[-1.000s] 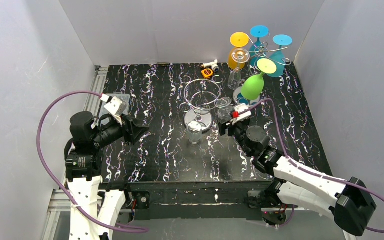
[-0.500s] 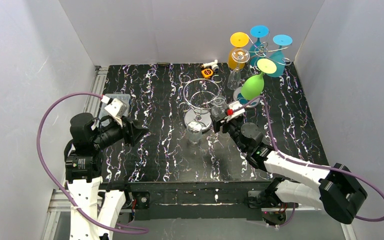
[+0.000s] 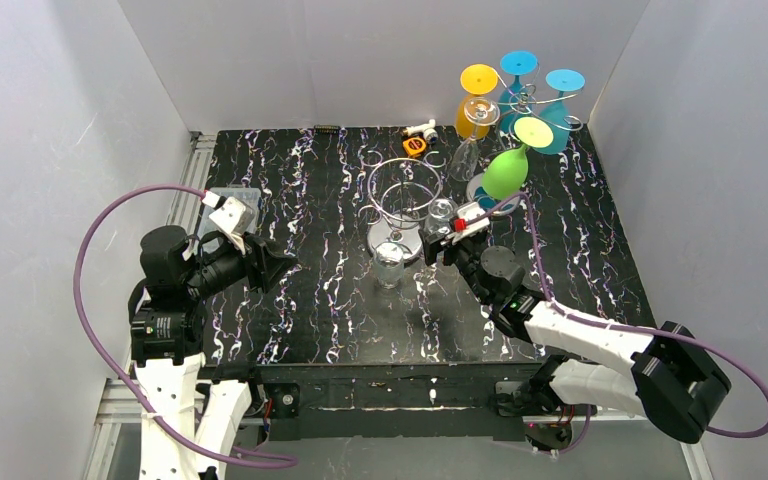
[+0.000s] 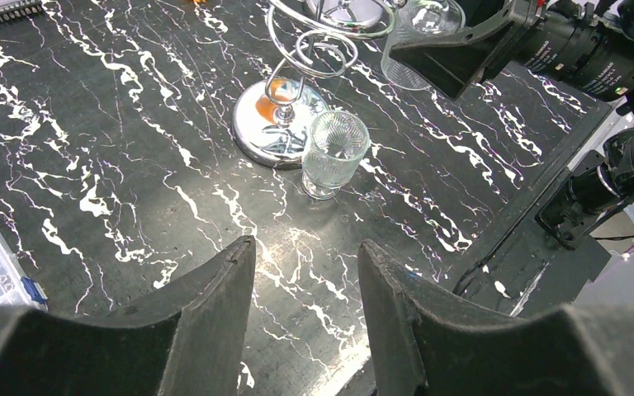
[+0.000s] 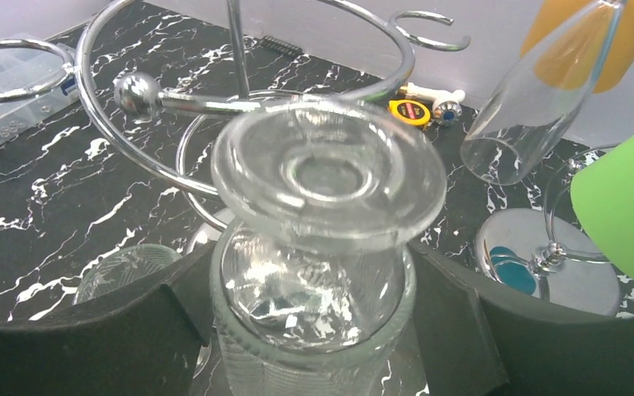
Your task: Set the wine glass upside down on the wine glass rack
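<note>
My right gripper is letting go of a clear wine glass upside down, its round foot on top. Its fingers stand open on either side of the ribbed bowl. The glass hangs at the right side of the silver wire wine glass rack, and the foot overlaps a rack arm; whether it rests on the arm I cannot tell. A second clear glass stands upright on the table by the rack's base. My left gripper hovers open and empty at the left.
Another rack at the back right holds several coloured glasses, a green one nearest my right arm. A clear flute hangs close by. A plastic box sits at the left edge, a tape measure at the back.
My right arm has moved the inverted glass only slightly left and forward, at the silver rack. The left arm has stayed where it was.
</note>
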